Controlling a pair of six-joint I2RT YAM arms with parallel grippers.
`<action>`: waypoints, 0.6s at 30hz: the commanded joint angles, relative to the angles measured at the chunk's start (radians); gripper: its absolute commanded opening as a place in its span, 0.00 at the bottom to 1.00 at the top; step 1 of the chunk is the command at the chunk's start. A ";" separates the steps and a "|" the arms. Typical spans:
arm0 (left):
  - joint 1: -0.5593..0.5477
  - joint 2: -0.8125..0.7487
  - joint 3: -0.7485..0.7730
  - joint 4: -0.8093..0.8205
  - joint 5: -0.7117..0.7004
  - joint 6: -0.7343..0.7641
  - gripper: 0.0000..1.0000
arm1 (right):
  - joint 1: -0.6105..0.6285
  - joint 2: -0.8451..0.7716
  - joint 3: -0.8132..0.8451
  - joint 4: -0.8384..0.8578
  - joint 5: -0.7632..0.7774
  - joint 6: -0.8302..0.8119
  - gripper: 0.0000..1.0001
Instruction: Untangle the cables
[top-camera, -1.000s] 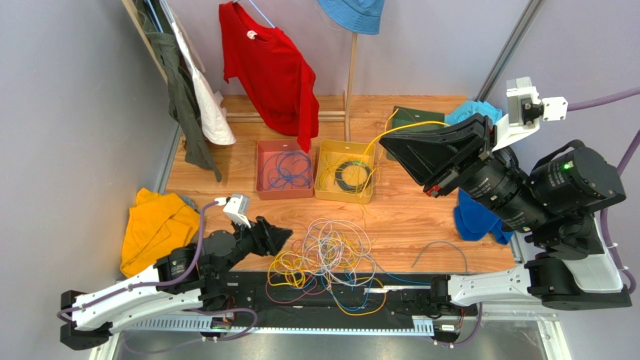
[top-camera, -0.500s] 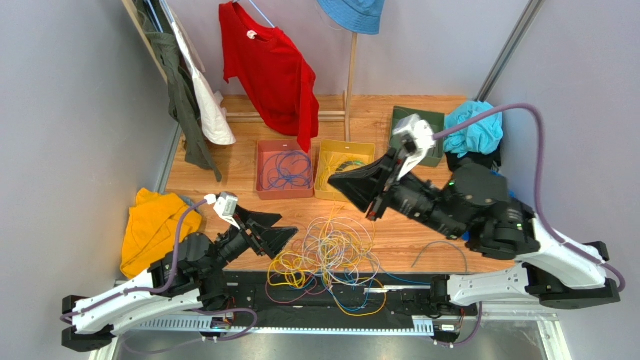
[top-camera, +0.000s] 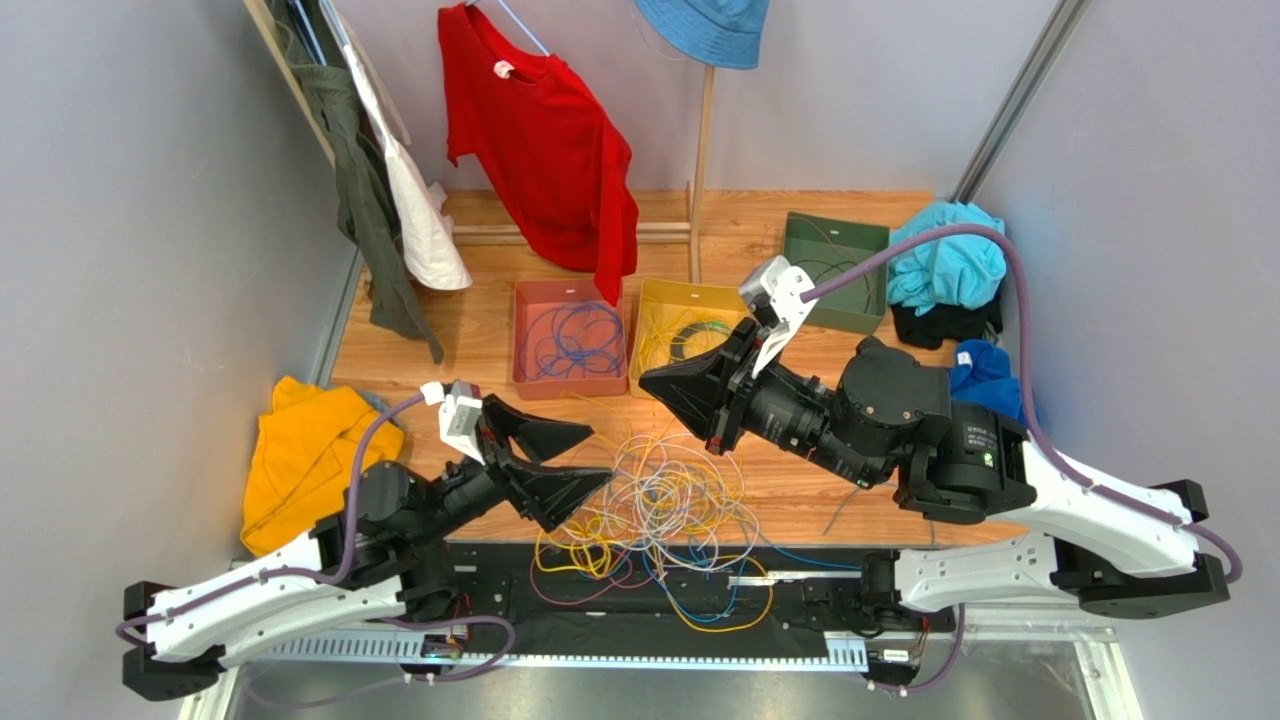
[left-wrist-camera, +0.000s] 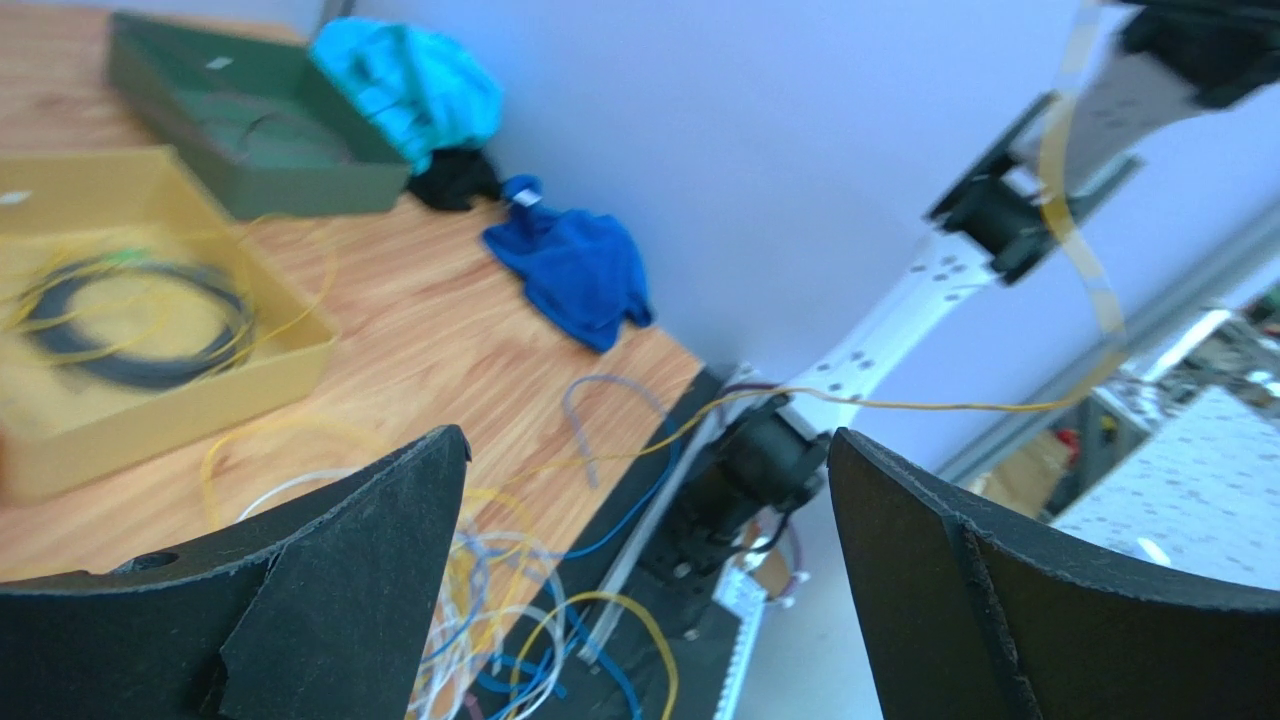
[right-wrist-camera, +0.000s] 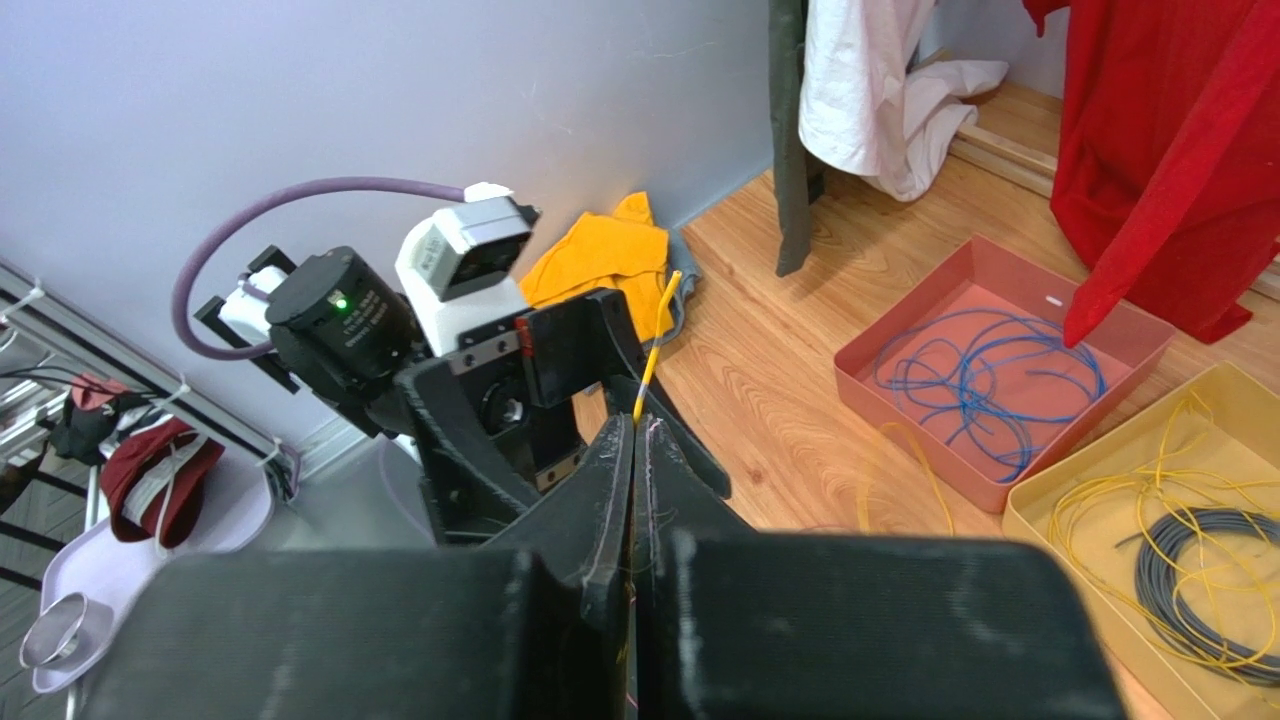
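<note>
Where the right fingers are pressed together, a thin yellow cable is pinched between their tips, and its free end rises just above them. The left fingers are spread wide, and nothing is held between them. In the left wrist view a yellow strand is seen beyond their gap, apart from both. Whether it is the pinched cable cannot be told.

Below and between the two arms, the tangle of cables lies on the worktop near its front edge, just beside the left fingers. Yellow, white-grey, blue and purple loops are laced through one another there.

The cables are judged light, limp and somewhat springy, with smooth jackets that may slip from a loose pinch. A hard pull is likely to tighten the knots or drag the whole heap. A hold is best taken on a single strand where it stands clear at the heap's rim, close to the crossing to be freed.

Farther back, blue cables lie in a red tray, and yellow ones with a dark coil lie in a yellow tray.
</note>
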 joint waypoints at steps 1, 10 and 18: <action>-0.003 0.004 -0.046 0.253 0.144 0.022 0.99 | 0.003 -0.013 -0.003 0.050 0.038 -0.015 0.00; -0.005 0.085 -0.143 0.525 0.262 0.021 0.99 | 0.003 -0.002 -0.004 0.053 0.047 -0.013 0.00; -0.011 0.119 -0.111 0.603 0.303 0.051 0.99 | -0.003 0.013 -0.020 0.065 0.049 -0.013 0.00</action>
